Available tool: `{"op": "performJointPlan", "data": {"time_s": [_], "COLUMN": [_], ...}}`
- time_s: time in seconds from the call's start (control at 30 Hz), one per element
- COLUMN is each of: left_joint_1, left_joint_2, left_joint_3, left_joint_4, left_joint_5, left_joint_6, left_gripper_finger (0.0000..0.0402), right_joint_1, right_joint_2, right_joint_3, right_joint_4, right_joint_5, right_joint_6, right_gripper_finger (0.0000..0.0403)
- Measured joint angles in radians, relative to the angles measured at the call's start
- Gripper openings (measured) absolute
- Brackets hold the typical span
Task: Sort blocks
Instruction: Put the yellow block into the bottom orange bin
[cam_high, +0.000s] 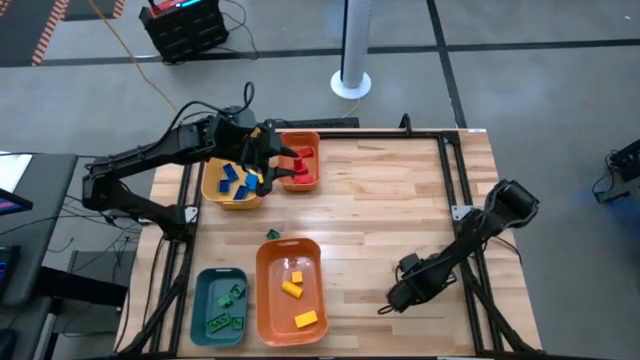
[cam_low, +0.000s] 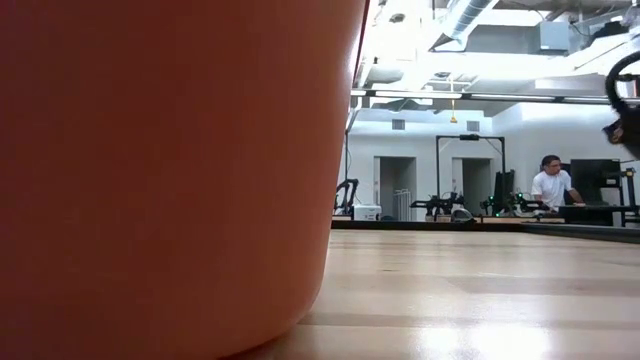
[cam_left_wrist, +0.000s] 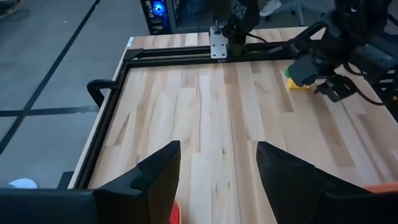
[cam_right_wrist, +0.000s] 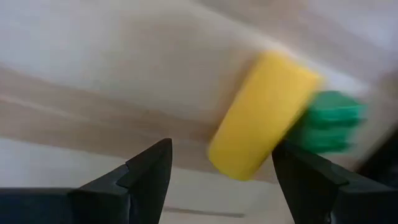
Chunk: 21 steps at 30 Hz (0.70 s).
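Note:
My left gripper (cam_high: 285, 165) hangs open over the far orange bin (cam_high: 312, 140), which holds red blocks (cam_high: 303, 170); nothing is between its fingers (cam_left_wrist: 217, 152). My right gripper (cam_high: 393, 297) is low over the table's near right part, open and pointing down. In the right wrist view its fingers (cam_right_wrist: 221, 149) stand apart above a yellow block (cam_right_wrist: 264, 121) and a green block (cam_right_wrist: 329, 127), which lie side by side on the wood. The left wrist view shows that yellow block (cam_left_wrist: 298, 84) under the right arm. One more green block (cam_high: 272, 234) lies loose on the table.
A yellow bin (cam_high: 215, 195) with blue blocks (cam_high: 235, 180) stands beside the far orange bin. Near the front edge are a teal bin (cam_high: 205, 285) with green blocks and an orange bin (cam_high: 265, 300) with yellow blocks; its wall (cam_low: 160, 160) fills the low view's left. Bare wood lies in the table's middle (cam_high: 390, 200).

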<state>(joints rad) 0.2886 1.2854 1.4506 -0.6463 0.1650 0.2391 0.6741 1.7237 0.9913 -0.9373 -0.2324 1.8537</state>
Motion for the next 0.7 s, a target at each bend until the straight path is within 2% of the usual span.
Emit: {"op": "performJointPlan", "data": {"time_s": [0.3, 0.47, 0.7], "left_joint_1": [0.0, 0.0, 0.005], "left_joint_2": [-0.004, -0.025, -0.03], "left_joint_3": [0.0, 0.0, 0.0], "left_joint_4": [-0.039, -0.047, -0.047], "left_joint_5": [0.002, 0.003, 0.001], "left_joint_6": [0.009, 0.03, 0.034], "left_gripper_finger": [0.0205, 0.0205, 0.0205], "right_joint_1": [-0.073, -0.109, -0.229], "right_joint_2": [0.03, 0.024, 0.02], "right_joint_3": [0.001, 0.0, -0.025], "right_joint_4": [0.024, 0.019, 0.047], "right_joint_5": [0.022, 0.075, 0.085], "right_joint_6": [-0.034, -0.036, -0.23], "right_gripper_finger": [0.0286, 0.0285, 0.0285]}}
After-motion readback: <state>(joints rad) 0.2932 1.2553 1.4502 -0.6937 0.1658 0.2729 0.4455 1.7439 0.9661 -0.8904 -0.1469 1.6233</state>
